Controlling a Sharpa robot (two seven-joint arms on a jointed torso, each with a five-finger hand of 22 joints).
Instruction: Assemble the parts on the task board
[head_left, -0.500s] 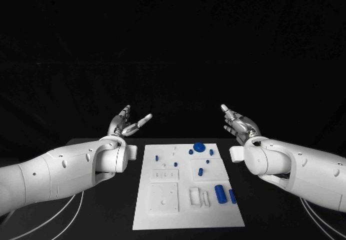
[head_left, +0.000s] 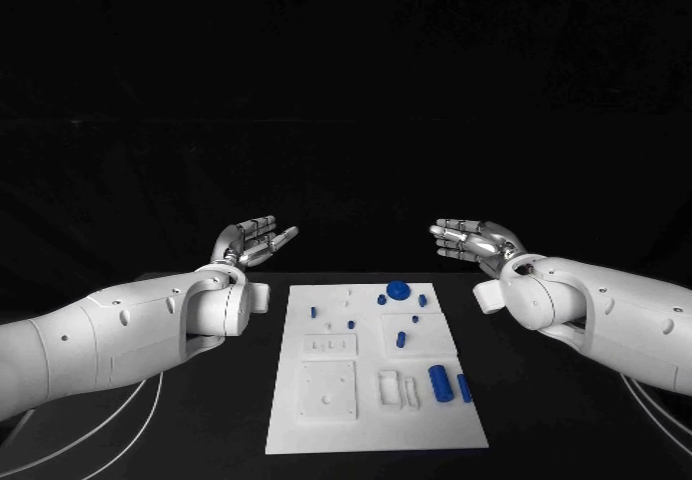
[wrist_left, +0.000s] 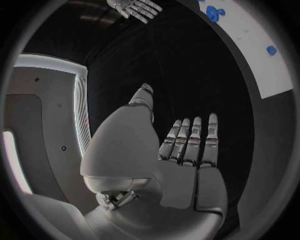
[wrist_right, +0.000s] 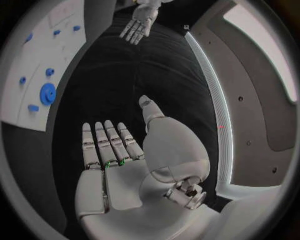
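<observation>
Flat white task board (head_left: 329, 400), small round blue parts (head_left: 440, 384), matte black table (head_left: 216, 420)

Black table (head_left: 548, 440): dark matte top, far edge running across the head view's middle. Thin white cables (head_left: 137, 415) curve over it at 8 and 4 o'clock. Backdrop (head_left: 346, 110): unlit black from 9 through 12 to 3 o'clock.

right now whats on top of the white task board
Small blue parts sit on the flat white task board: a round blue disc at its far end, two blue cylinders near its right edge, several tiny pegs between. Nothing covers it; both hands hover beyond.
</observation>
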